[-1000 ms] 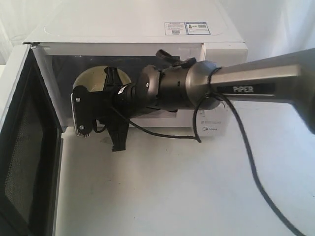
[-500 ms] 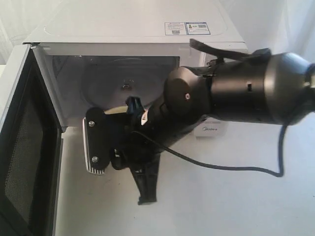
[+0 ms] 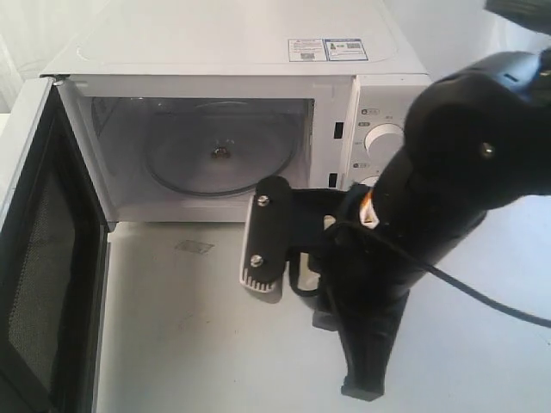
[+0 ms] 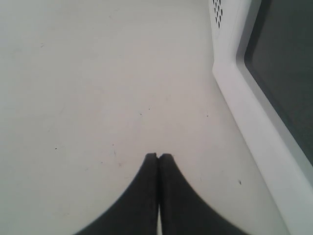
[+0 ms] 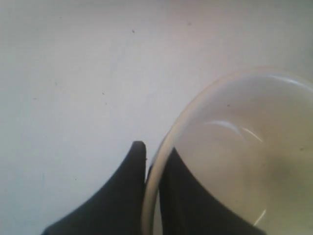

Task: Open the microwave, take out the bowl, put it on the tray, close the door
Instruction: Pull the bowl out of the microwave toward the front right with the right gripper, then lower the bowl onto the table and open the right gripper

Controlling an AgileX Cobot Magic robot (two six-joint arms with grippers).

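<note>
The white microwave stands at the back. Its door hangs wide open on the left, and its white frame and dark window also show in the left wrist view. Only the glass turntable lies in the cavity. My right arm hangs over the table in front of the knob panel. Its right gripper is shut on the rim of the cream-white bowl, one finger inside and one outside. The arm hides the bowl in the exterior view. My left gripper is shut and empty, low over the table beside the door.
The white table stretches in front of the microwave. A black cable trails from the right arm across the table. Two round knobs sit on the microwave's right panel. No tray shows in any view.
My right gripper has drawn the bowl out of the cavity, then swung right and toward the table's front. The cavity now holds only the turntable. The door has not moved.
</note>
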